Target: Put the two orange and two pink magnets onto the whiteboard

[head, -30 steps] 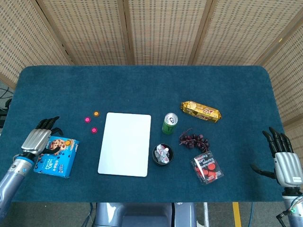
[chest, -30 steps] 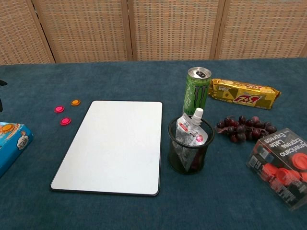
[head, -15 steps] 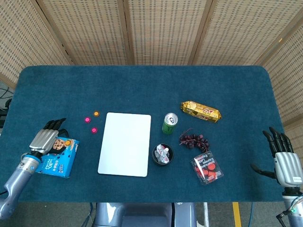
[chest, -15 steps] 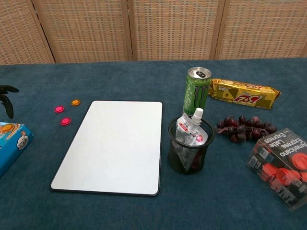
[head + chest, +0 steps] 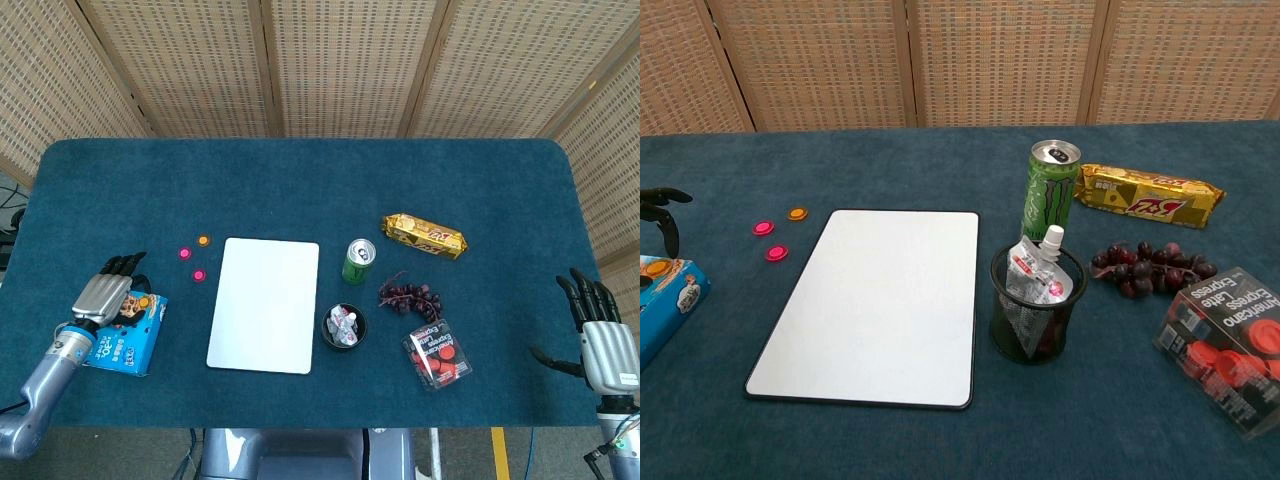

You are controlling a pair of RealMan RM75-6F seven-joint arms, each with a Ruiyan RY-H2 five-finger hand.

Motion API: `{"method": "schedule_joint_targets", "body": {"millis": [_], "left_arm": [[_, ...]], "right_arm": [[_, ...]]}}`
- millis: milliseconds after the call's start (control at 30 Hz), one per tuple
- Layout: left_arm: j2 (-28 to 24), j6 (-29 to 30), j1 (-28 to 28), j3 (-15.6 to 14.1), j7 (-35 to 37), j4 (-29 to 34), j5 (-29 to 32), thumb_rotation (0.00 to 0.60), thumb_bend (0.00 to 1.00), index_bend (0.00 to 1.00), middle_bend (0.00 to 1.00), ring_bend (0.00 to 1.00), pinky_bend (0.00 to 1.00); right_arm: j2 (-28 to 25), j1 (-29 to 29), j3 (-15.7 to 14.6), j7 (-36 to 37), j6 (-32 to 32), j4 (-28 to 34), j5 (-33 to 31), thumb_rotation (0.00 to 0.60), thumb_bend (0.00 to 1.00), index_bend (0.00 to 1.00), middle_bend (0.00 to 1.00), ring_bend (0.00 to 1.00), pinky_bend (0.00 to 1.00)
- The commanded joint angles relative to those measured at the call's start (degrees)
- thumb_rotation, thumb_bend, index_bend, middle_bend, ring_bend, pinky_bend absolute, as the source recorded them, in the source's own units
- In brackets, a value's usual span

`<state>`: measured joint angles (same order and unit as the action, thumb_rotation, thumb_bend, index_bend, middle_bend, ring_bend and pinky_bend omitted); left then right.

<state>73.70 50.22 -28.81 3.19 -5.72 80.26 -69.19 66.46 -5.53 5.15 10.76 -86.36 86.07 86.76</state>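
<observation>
The whiteboard (image 5: 263,305) (image 5: 875,300) lies flat, left of the table's middle. Just off its far left corner sit an orange magnet (image 5: 203,240) (image 5: 797,213) and two pink magnets (image 5: 183,253) (image 5: 198,274), all on the cloth. An orange disc (image 5: 654,266) shows on the blue cookie box (image 5: 120,338); it is a magnet. My left hand (image 5: 106,292) (image 5: 664,208) hovers over that box, fingers stretched out, holding nothing. My right hand (image 5: 603,338) hovers at the table's right front edge, fingers spread and empty.
Right of the board stand a green can (image 5: 358,261) and a black mesh cup (image 5: 344,326) holding a pouch. Further right lie dark grapes (image 5: 408,296), a gold biscuit packet (image 5: 425,234) and a clear box of red capsules (image 5: 437,354).
My left hand has moved down and to the right over the cookie box, closer to the magnets. The right hand and all objects have stayed put.
</observation>
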Motion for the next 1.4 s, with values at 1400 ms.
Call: {"method": "schedule_joint_targets", "body": {"millis": [1400], "left_arm": [[12.39, 0.62, -12.04, -0.17, -28.11, 15.98, 13.70, 0.600, 0.36, 0.53, 0.00, 0.00, 0.00]], "right_arm": [[-0.34, -0.06, 0.22, 0.83, 1.14, 0.11, -1.05, 0.600, 0.13, 0.00, 0.00, 0.00, 0.00]]}}
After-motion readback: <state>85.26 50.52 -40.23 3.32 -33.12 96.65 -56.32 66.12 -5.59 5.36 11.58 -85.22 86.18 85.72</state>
